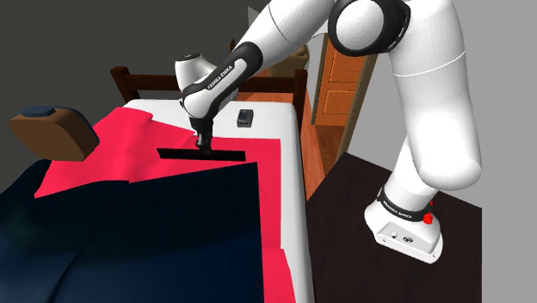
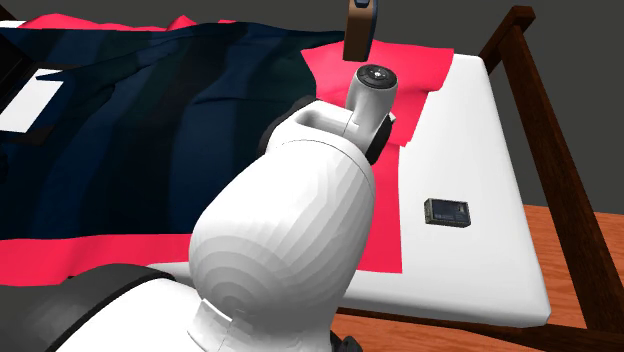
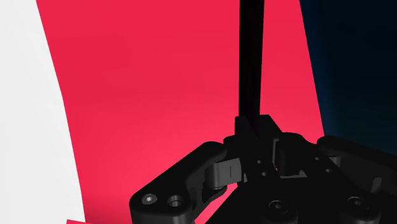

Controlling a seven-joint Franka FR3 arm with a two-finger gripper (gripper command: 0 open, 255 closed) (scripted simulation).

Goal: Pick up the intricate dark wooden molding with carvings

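The black gripper (image 1: 204, 146) is reaching down over the bed, and its two fingers are pressing in from both sides on the dark molding (image 1: 228, 157), a long, thin black strip. The strip is held on its edge over the red sheet (image 1: 129, 146), just beside the edge of the navy blanket (image 1: 155, 224). In the wrist view the molding (image 3: 251, 76) is running straight out from between the gripper (image 3: 254, 143) fingers, across the sheet (image 3: 159, 83). A small black box (image 2: 447, 212) is sitting apart on the bare white mattress (image 2: 480, 130), near the dark wooden bed frame (image 2: 545, 130). A brown cushion (image 1: 56, 129) is resting at the sheet's far corner.
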